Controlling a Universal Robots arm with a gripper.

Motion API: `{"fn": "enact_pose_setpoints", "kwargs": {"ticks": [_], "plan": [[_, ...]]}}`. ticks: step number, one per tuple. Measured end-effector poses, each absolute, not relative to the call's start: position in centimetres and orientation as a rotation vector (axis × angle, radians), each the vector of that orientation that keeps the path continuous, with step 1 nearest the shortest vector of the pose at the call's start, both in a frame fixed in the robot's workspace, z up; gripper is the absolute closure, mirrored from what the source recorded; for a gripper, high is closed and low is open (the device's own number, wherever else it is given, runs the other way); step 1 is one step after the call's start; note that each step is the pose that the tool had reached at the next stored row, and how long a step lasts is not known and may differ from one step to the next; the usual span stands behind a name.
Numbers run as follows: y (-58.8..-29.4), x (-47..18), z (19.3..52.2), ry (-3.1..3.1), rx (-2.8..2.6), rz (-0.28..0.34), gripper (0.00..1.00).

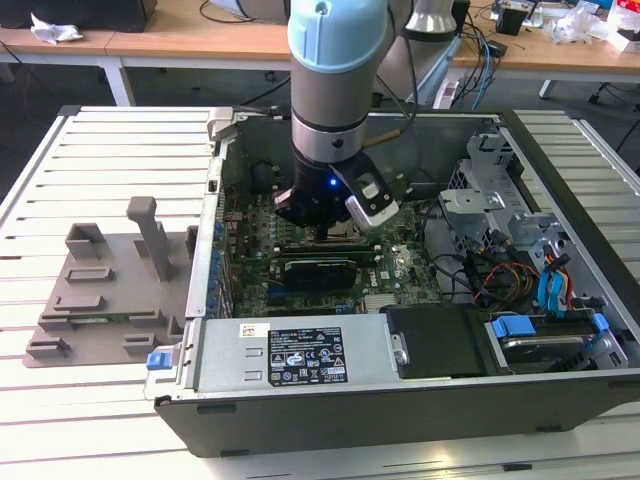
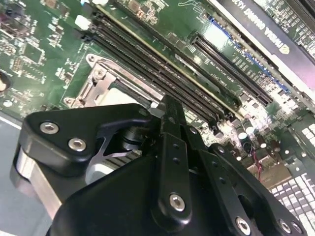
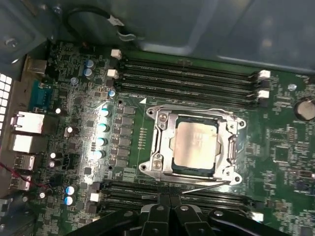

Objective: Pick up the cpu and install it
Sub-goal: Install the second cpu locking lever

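1 arm: the blue-and-grey robot arm [image 1: 335, 70] reaches down into the open dark computer case [image 1: 400, 400], over the green motherboard [image 1: 300, 285].
Gripper: the black gripper [image 1: 322, 218] hangs low above the socket in the exterior view; its black finger linkage [image 2: 170, 162] fills the front of the second wrist view, and the fingers are together, with nothing between them.
Cpu: the small flat square cpu with a pale silver metal top [image 3: 194, 143] lies inside the square metal-framed socket [image 3: 160, 142] of the board, flat and level, with nothing gripping it in the first wrist view.
Around the socket: long black memory slots [image 3: 187, 78] run along 2 sides of it; a row of small blue-topped capacitors [image 3: 102, 132] stands beside it.
Nearby in the case: a dark expansion card [image 1: 320, 270], a silver drive cage [image 1: 485, 190] and coloured cables [image 1: 545, 285].
Outside: a grey plastic holder block with upright posts [image 1: 110, 290] sits on the white slatted table [image 1: 30, 190], at the exterior view's left of the case.
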State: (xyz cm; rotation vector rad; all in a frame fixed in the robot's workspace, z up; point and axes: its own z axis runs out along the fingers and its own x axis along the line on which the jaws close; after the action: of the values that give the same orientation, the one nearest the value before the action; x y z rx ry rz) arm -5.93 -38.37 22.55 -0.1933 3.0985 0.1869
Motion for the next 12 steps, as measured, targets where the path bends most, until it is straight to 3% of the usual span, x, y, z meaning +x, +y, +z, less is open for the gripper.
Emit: {"fn": "enact_pose_setpoints", "kwargs": {"ticks": [12], "plan": [[-38.4,-8.3,20.8,3.094,-0.192,0.229,0.89]]}}
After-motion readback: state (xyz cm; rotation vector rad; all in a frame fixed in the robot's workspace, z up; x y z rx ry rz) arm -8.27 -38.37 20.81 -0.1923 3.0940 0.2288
